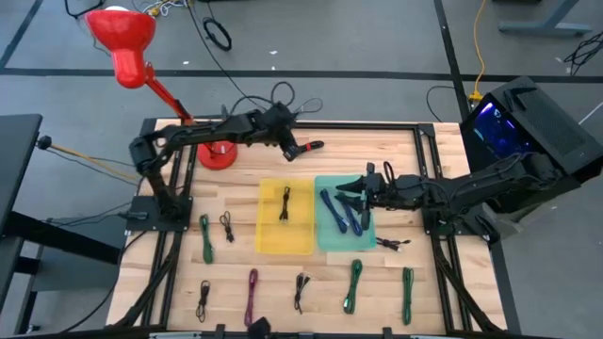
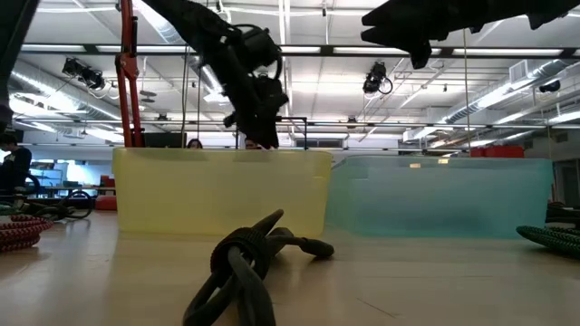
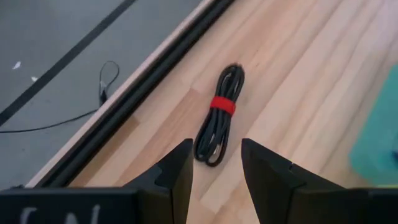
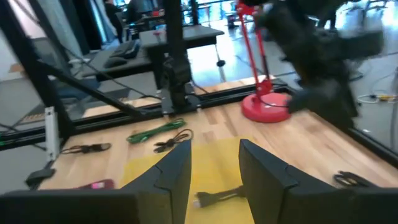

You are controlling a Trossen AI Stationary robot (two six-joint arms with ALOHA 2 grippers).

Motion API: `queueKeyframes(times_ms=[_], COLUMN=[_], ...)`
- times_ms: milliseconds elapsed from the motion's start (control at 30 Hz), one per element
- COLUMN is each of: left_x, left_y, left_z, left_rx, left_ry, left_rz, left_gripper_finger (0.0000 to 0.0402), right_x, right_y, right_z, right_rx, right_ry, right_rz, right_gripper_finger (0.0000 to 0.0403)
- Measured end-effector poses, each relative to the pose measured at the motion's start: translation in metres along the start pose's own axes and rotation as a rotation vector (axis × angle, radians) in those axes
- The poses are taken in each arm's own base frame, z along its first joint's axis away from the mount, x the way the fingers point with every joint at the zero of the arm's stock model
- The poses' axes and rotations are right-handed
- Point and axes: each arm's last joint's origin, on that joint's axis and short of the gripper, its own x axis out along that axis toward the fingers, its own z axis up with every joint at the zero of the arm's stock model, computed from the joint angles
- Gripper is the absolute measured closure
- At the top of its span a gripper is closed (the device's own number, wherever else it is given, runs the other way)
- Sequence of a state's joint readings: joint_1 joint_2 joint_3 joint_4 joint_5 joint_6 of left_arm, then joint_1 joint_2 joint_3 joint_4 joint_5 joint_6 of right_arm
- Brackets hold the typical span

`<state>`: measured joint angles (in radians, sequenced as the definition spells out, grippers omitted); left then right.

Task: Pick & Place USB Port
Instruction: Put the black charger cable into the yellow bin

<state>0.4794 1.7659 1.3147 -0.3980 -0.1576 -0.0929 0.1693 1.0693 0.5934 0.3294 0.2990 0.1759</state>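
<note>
A black coiled USB cable with a red band (image 3: pixel 219 118) (image 1: pixel 312 146) lies flat on the wooden table near its far edge. My left gripper (image 3: pixel 216 163) (image 1: pixel 294 144) hangs open well above the cable's near end, slanting down, one finger to each side, touching nothing. A yellow tray (image 1: pixel 285 218) holds one black cable (image 1: pixel 285 204). Beside it, a teal tray (image 1: pixel 344 215) holds blue cables (image 1: pixel 341 213). My right gripper (image 4: pixel 214 165) (image 1: pixel 350 194) waits open above the teal tray, pointing almost level toward the yellow tray (image 4: pixel 211 168).
A red lamp's base (image 1: pixel 217 155) stands at the table's far left. Loose coiled cables lie along the near side: black (image 1: pixel 227 226), purple (image 1: pixel 252 292), black, green (image 1: pixel 353 282), green (image 1: pixel 407 292). A small black cable (image 1: pixel 396 243) lies right of the teal tray.
</note>
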Motion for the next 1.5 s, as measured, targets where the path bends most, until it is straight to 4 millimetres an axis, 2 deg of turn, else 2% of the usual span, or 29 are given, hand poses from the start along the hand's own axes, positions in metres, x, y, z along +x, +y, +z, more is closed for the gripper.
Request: queueKeyframes(times_ms=[333,600,1233,1500], left_x=[0.052,0.077,0.079,0.097], left_y=[-0.012,-0.02,-0.021,-0.027], left_z=[0.012,0.01,0.009,-0.004], left_rx=[0.113,0.206,0.18,0.19], left_ry=[0.11,0.203,0.204,0.259], left_rz=[-0.022,-0.027,-0.05,-0.049], left_gripper_finger=[0.0261,0.0261,0.0261,0.0261], right_x=[-0.003,-0.004,-0.005,-0.005], right_y=[0.012,0.014,0.015,0.015], right_z=[-0.002,-0.003,-0.002,-0.001], right_rx=[-0.005,-0.007,0.002,0.005], right_ry=[0.009,0.01,-0.001,-0.006], right_rz=[0.054,0.065,0.07,0.073], right_gripper_finger=[0.0266,0.0266,0.0266,0.0266])
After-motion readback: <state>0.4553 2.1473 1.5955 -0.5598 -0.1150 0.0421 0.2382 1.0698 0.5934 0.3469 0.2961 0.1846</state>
